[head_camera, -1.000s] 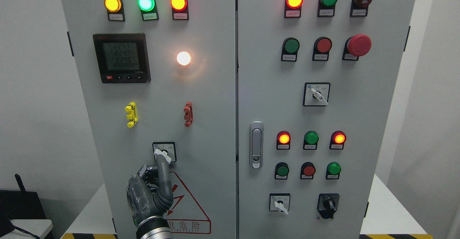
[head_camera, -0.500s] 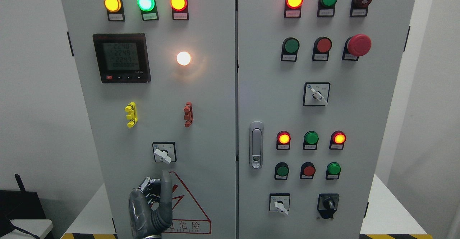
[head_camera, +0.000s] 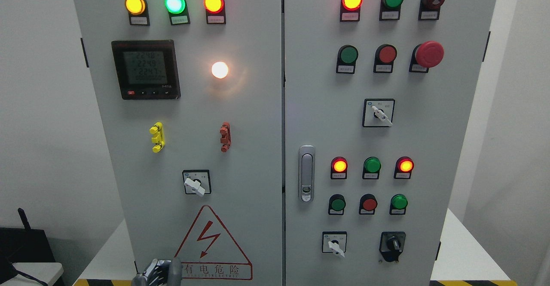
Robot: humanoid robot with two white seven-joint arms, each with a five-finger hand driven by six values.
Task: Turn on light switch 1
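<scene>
The rotary light switch (head_camera: pixel 196 182) sits low on the left cabinet door, above the red warning triangle (head_camera: pixel 213 244). Its white handle (head_camera: pixel 194 187) points down to the right. A round white lamp (head_camera: pixel 219 69) glows on the same door, right of the meter. Only the top of my left hand (head_camera: pixel 158 272) shows, at the bottom edge left of the triangle's base. It is well below the switch and touches nothing I can see. The right hand is out of view.
The left door also carries three lit lamps (head_camera: pixel 174 3), a digital meter (head_camera: pixel 145 69), a yellow clip (head_camera: pixel 157 137) and a red clip (head_camera: pixel 224 136). The right door has a latch handle (head_camera: pixel 306 173), more lamps, a red mushroom button (head_camera: pixel 428 54) and other rotary switches (head_camera: pixel 378 112).
My left hand has come off the switch handle and dropped straight down, from touching it to almost out of the picture. The handle and the white lamp look the same throughout.
</scene>
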